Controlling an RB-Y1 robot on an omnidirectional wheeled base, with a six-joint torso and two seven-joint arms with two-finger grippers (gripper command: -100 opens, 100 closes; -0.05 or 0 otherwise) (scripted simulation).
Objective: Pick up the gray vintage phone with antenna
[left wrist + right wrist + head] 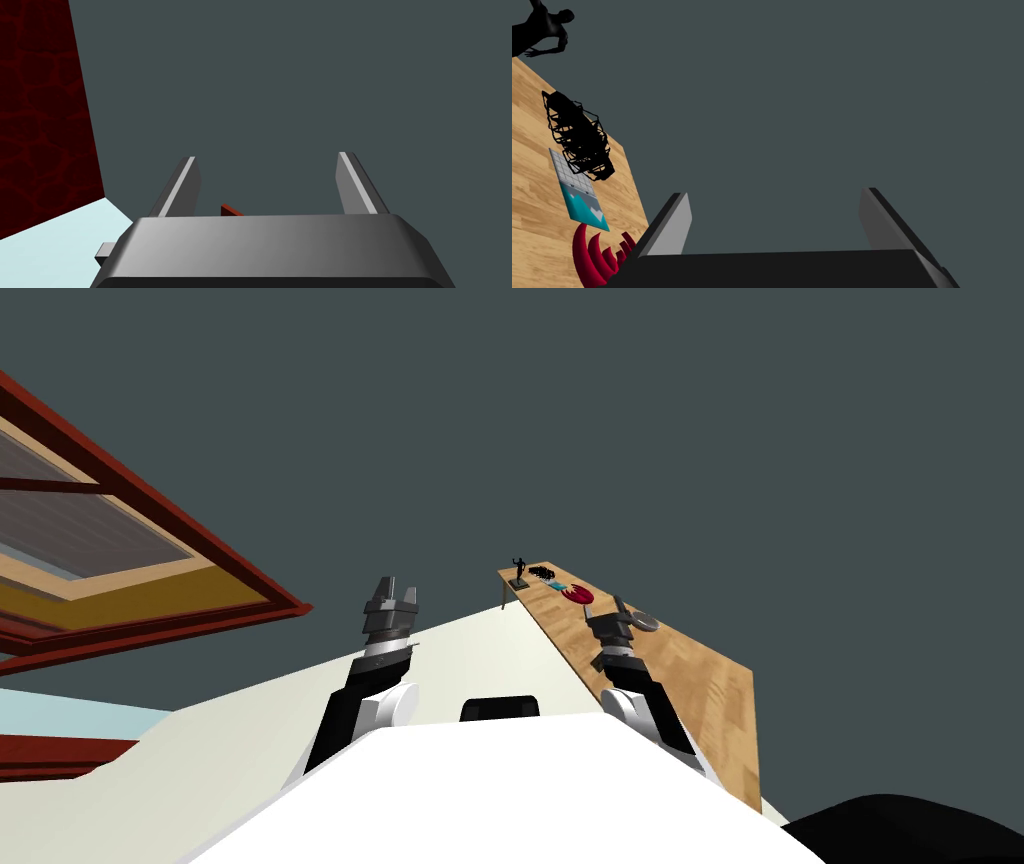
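Phone unconfirmed; a small grey rounded object (647,622) on the long light-wood table (700,688), just beside the right gripper (608,614), may be it; left gripper (393,590) and right both gape empty; tilt right wrist tableward, confirm, then descend.

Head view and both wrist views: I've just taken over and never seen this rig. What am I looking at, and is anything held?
The head view looks down from the robot's head at its two arms, ending in the left gripper and right gripper. Each wrist view looks along one hand: two grey fingers rise from the dark block. Both pairs stand apart, holding nothing. The right gripper is by a wooden table. On it: a black figurine, a black wire object, a flat grey and teal thing, a red ribbed object and, nearest the right gripper, a small grey object, perhaps the phone, too small to tell.
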